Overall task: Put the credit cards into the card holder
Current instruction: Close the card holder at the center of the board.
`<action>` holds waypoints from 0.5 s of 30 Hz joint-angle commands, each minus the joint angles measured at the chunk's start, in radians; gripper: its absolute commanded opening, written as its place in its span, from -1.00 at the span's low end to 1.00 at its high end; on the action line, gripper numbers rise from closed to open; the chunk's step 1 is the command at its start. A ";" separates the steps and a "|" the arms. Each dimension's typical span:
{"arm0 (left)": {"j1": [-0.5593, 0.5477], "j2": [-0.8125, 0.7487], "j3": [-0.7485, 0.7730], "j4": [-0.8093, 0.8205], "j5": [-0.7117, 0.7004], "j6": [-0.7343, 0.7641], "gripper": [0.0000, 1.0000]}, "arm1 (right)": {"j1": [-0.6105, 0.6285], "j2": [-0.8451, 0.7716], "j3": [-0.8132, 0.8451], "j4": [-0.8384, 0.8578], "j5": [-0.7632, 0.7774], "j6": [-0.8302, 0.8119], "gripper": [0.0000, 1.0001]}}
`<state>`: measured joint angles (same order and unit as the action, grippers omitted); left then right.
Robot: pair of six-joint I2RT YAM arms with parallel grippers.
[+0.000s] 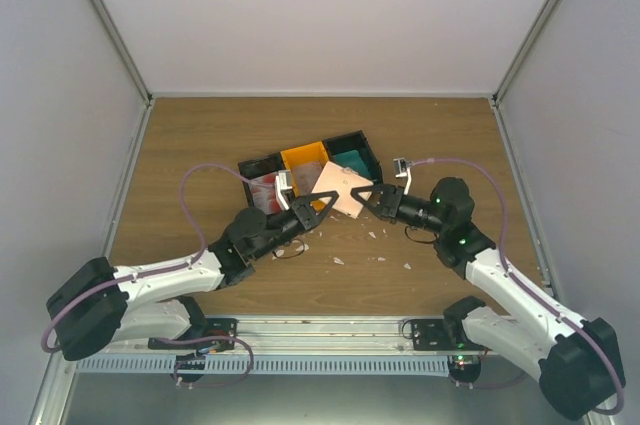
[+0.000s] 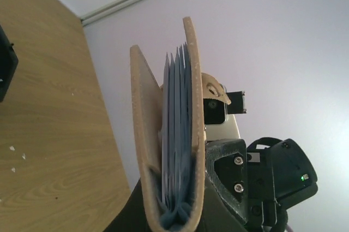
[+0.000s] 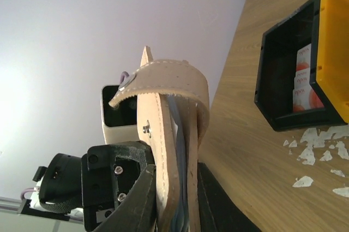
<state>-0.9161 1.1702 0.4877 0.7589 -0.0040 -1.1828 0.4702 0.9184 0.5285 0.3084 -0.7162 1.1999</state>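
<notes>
The beige-tan card holder point(image 1: 338, 191) is held up above the table between both grippers. My left gripper point(image 1: 322, 202) is shut on its left end and my right gripper point(image 1: 368, 195) on its right end. In the left wrist view the card holder point(image 2: 143, 134) stands edge-on, slightly open, with blue-grey pockets point(image 2: 178, 128) showing between my jaws point(image 2: 174, 213). In the right wrist view the card holder point(image 3: 166, 150) is clamped edge-on in my gripper point(image 3: 177, 202), its snap strap point(image 3: 169, 75) curled over the top. White credit cards with red blotches point(image 3: 301, 82) lie in the black tray point(image 1: 260, 173). A teal-green card point(image 1: 352, 159) lies in the rightmost tray.
The joined trays stand behind the grippers, with an orange tray point(image 1: 305, 158) in the middle. It also shows in the right wrist view point(image 3: 335, 46). Small white scraps point(image 1: 375, 245) are scattered on the wooden table point(image 1: 200, 135) in front of the trays. Grey walls enclose the table.
</notes>
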 commanded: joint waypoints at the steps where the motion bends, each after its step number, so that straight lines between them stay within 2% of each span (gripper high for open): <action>1: 0.023 -0.020 -0.016 0.028 -0.008 0.038 -1.00 | 0.009 -0.028 -0.011 -0.088 -0.010 -0.081 -0.81; 4: 0.043 -0.040 -0.025 -0.066 0.050 0.074 -1.00 | 0.007 -0.061 0.011 -0.278 0.082 -0.190 -0.37; 8: 0.121 -0.034 -0.016 -0.285 0.231 0.127 -1.00 | 0.005 -0.103 0.051 -0.540 0.175 -0.383 0.00; 11: 0.170 0.008 -0.016 -0.382 0.401 0.183 -1.00 | 0.006 -0.101 0.116 -0.739 0.245 -0.506 0.15; 15: 0.181 0.164 0.066 -0.481 0.590 0.312 -1.00 | 0.006 -0.085 0.181 -0.915 0.383 -0.577 0.21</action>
<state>-0.7429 1.2137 0.4862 0.3977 0.3382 -1.0191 0.4728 0.8303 0.6361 -0.3435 -0.4946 0.7761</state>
